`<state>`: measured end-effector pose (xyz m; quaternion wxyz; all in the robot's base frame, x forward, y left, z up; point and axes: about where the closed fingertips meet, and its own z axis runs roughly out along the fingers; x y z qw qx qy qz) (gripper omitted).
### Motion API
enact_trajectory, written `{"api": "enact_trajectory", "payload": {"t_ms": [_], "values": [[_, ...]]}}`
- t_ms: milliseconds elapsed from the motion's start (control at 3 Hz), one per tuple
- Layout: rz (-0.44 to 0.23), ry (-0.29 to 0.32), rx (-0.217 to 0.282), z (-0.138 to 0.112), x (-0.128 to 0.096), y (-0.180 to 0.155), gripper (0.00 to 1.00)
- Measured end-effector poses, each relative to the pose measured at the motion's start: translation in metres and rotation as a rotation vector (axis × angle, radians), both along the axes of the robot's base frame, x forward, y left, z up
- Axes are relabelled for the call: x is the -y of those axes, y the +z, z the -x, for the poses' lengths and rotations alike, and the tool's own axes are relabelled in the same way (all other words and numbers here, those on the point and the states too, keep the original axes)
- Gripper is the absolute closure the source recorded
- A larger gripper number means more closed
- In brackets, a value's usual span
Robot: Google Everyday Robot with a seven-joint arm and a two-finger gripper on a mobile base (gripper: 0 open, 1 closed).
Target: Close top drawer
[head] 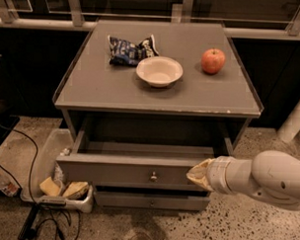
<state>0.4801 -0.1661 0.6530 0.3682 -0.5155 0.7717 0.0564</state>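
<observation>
The top drawer [123, 169] of the grey cabinet [92, 90] stands pulled out, its shallow inside empty, with a small round metal knob [153, 177] at the centre of its front panel. My gripper [196, 175] comes in from the right on a white arm [266, 179]. Its tip is against the right end of the drawer's front panel, to the right of the knob. The lower drawer front [152, 201] sits shut beneath it.
On the cabinet top lie a blue chip bag [128, 49], a white bowl [159, 71] and a red apple [213, 61]. A white bin [50, 153] holding yellow sponges [63, 189] stands on the floor at the left, with black cables [38, 222] beside it. A white post [295, 119] stands at the right.
</observation>
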Motion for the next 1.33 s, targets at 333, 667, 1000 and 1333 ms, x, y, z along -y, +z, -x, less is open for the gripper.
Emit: {"api": "enact_trajectory", "payload": {"t_ms": [333, 667, 1000, 1333], "values": [[0.0, 0.0, 0.0, 0.0, 0.0, 0.0, 0.85], [0.0, 0.0, 0.0, 0.0, 0.0, 0.0, 0.63], [0.0, 0.0, 0.0, -0.0001, 0.0, 0.0, 0.38], [0.018, -0.01, 0.019, -0.0084, 0.0002, -0.0011, 0.16]]}}
